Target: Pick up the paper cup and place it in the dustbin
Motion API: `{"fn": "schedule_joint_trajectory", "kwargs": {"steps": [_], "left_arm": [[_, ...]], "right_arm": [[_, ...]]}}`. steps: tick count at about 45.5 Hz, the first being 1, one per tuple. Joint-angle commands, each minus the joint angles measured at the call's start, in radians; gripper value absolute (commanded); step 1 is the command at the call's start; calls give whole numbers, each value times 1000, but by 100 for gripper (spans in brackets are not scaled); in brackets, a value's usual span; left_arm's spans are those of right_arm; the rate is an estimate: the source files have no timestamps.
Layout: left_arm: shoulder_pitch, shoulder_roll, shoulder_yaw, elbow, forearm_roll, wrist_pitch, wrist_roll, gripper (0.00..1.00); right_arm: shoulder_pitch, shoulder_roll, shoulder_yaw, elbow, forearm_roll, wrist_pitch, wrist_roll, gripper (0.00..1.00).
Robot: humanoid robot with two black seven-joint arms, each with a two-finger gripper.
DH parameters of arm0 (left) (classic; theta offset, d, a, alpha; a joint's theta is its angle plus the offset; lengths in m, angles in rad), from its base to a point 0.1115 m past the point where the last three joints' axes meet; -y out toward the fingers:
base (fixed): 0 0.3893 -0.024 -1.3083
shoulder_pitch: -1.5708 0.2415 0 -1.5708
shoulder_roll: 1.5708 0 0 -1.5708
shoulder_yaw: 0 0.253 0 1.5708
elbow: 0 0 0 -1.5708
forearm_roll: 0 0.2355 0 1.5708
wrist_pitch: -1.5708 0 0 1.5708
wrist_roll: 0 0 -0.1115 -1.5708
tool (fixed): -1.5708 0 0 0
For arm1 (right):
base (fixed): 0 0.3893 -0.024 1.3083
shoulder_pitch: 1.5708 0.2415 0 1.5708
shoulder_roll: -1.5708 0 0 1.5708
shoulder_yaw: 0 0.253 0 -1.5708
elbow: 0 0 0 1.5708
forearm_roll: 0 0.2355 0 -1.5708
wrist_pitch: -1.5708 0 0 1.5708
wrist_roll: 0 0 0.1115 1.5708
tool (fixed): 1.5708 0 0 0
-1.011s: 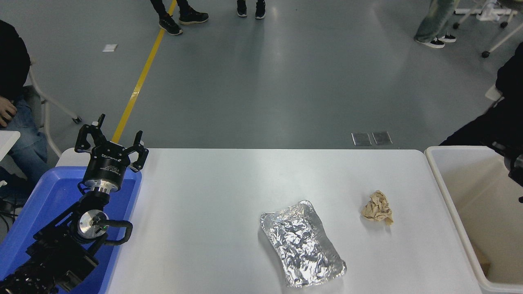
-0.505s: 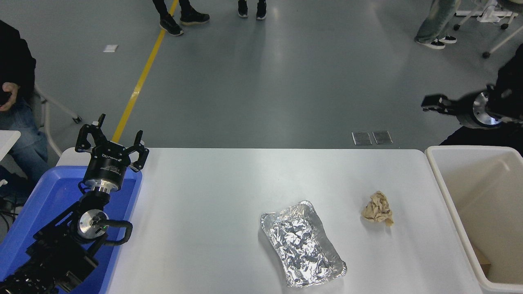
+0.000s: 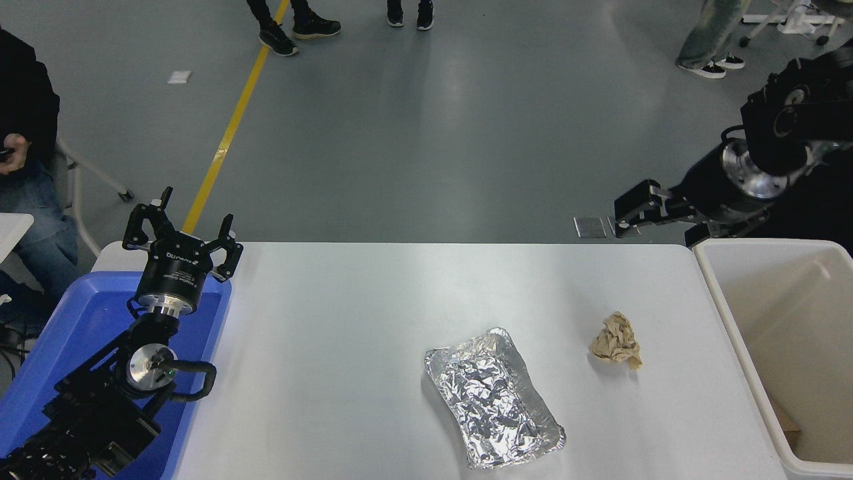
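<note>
The left gripper (image 3: 180, 230) is parked over the blue tub (image 3: 80, 320) at the table's near left, its fingers spread and holding nothing. On the white table (image 3: 333, 333) lie a crinkled foil tray (image 3: 493, 397) and, to its right, a crumpled tan paper ball (image 3: 616, 340). The right gripper (image 3: 623, 212) hangs above the far right corner, beside the dustbin (image 3: 726, 313); its fingers seem spread wide and empty, though I cannot tell for sure. No paper cup shows anywhere (perhaps already binned), and the arm is swinging in toward the table.
</note>
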Motion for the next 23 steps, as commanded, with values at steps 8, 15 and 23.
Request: {"fn": "schedule_joint_trajectory", "kwargs": {"steps": [8,15,23], "left_arm": [[0,0,0,0,0,0,-2,98],[0,0,0,0,0,0,0,98],[0,0,0,0,0,0,-2,98]], "right_arm": [[142,69,48,118,8,69,1,100],[144,69,54,121,11,69,1,100],[144,65,53,117,14,69,0,100]]}}
